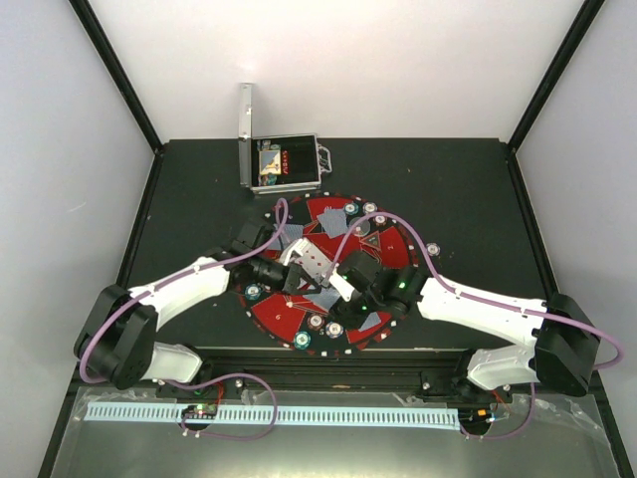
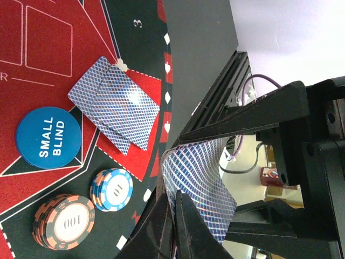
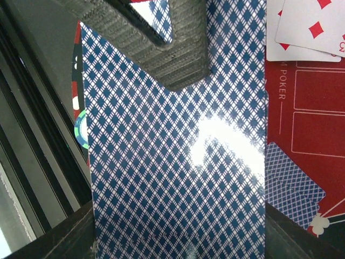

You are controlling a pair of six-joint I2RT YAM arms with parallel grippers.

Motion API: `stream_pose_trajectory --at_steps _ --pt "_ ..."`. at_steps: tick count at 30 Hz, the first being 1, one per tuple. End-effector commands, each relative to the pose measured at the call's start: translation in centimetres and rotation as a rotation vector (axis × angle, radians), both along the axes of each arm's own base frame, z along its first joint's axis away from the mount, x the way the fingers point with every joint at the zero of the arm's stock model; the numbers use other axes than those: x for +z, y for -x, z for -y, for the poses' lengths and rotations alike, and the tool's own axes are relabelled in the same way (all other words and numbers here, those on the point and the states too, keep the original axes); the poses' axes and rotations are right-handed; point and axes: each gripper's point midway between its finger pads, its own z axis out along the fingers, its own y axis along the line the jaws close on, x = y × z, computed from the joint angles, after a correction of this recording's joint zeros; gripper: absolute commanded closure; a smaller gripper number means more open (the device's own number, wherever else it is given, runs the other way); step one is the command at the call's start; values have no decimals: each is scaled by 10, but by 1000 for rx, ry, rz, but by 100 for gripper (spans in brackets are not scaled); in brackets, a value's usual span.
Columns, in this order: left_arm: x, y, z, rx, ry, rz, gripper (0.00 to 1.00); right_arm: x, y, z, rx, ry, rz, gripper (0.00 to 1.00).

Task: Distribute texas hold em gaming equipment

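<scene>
While the left gripper (image 2: 173, 200) pinches its end — the card (image 2: 199, 178) bows lengthwise.

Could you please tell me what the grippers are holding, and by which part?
A blue-backed card: the left gripper pinches one end edge, while the right gripper clamps its two long sides.

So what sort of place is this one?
Probably a lab robot cell: plain white wall panels between black frame posts enclose a dark table, with two robot arms mounted at its near edge and a poker mat laid out.
</scene>
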Motion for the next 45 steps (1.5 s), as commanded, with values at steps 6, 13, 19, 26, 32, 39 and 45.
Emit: stream_pose_trajectory --at_steps 6,13,19,26,32,39,45 --pt "-11 -3 -19 57 -84 10 98 15 -11 -4 -37 -41 67 38" --pt "-12 -6 -24 66 -97 17 98 18 -16 1 -83 -42 82 38" --pt "-6 -7 -24 50 -100 35 98 24 -21 0 -118 -60 96 38" --pt "3 -10 -22 44 -88 58 98 27 -22 1 -121 -68 108 38" --pt "10 -13 -21 49 -82 82 98 28 -23 6 -136 -60 114 38" --pt "19 -16 -30 67 -94 134 98 29 -23 13 -174 -68 118 38" --pt "24 -20 -41 99 -105 169 99 28 -23 19 -205 -62 114 38"
